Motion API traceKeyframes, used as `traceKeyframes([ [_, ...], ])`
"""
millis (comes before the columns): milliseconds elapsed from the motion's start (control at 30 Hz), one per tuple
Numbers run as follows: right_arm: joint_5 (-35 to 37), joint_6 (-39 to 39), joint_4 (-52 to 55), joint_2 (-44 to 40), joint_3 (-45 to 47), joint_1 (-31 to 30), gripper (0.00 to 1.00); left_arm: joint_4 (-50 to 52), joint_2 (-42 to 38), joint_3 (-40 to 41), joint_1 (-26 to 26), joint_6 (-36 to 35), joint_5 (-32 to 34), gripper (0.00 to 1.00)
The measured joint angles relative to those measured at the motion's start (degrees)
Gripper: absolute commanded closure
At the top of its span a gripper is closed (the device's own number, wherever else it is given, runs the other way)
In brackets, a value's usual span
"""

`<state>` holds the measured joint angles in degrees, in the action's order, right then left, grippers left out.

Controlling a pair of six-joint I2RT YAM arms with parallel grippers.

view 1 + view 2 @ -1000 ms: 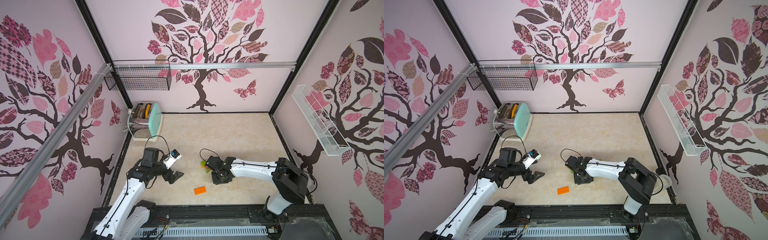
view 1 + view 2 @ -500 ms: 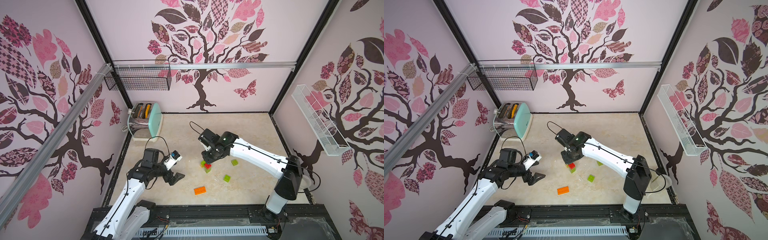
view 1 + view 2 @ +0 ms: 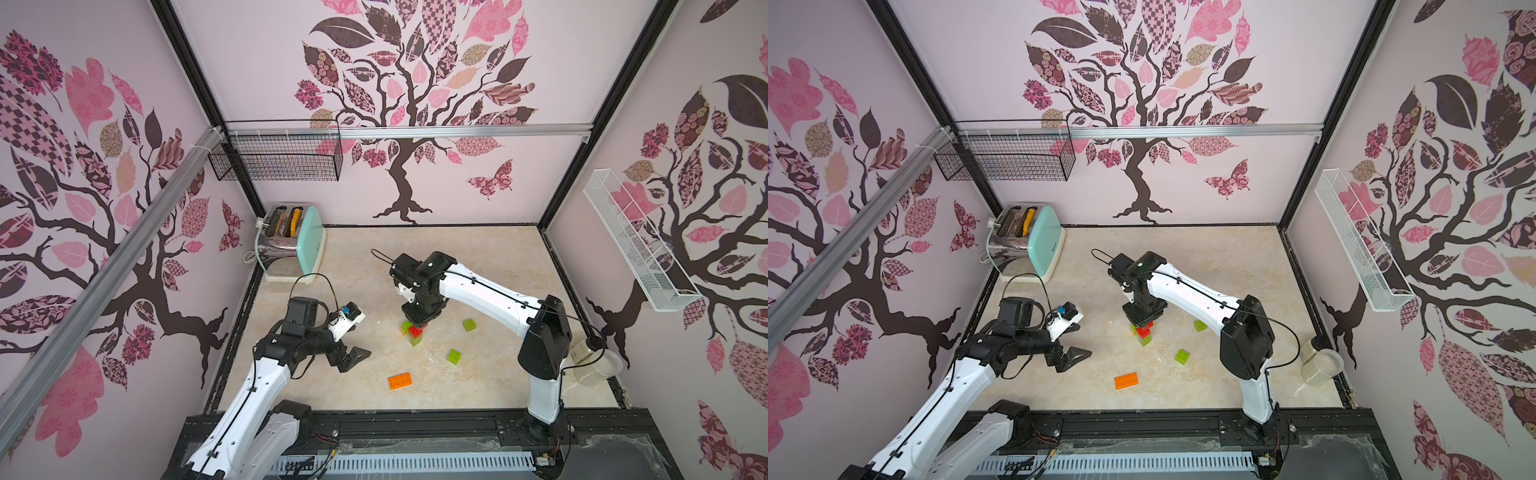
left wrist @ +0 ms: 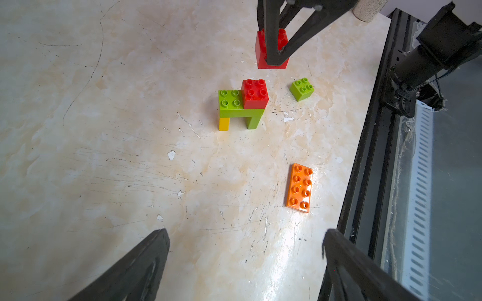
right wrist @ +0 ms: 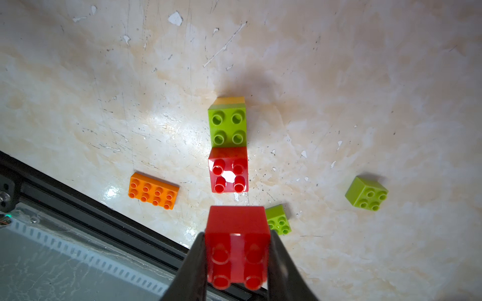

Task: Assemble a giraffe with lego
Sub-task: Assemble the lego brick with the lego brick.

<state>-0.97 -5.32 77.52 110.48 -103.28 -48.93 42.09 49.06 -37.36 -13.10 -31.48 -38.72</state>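
Observation:
The partly built giraffe stands mid-table: a lime green body on one yellow and one green leg, with a red brick on one end. My right gripper is shut on a second red brick, which hangs just above the giraffe without touching it. Two loose lime green bricks lie to its right. The long orange brick lies flat nearer the front. At the left, my left gripper hovers open with nothing in it.
A mint toaster stands at the back left corner. A clear plastic jar sits at the right wall. The black front rail runs close to the orange brick. A wire basket and a white rack hang on the walls.
My right arm rose from a low, folded pose near the front and reached out over the giraffe, carrying the red brick. Over the last half second it has kept moving. The left arm has not moved.

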Motion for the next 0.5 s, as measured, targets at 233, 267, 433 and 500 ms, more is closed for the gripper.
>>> traceKeyframes([
  [233,-0.52,0.00,-1.81,2.82,0.37,0.00,0.84,0.00,0.02,0.00,0.00,0.00,-0.04,0.02],
  [267,-0.52,0.00,-1.99,3.08,0.37,0.00,0.84,0.00,0.04,0.00,0.00,0.00,-0.04,0.02],
  [433,-0.72,0.02,-3.06,3.48,0.39,0.00,0.84,0.02,0.11,0.00,0.00,0.00,-0.20,0.02],
  [500,-0.70,0.07,-3.48,3.48,0.72,0.00,0.84,0.02,0.20,0.00,0.00,0.00,-0.22,0.02],
])
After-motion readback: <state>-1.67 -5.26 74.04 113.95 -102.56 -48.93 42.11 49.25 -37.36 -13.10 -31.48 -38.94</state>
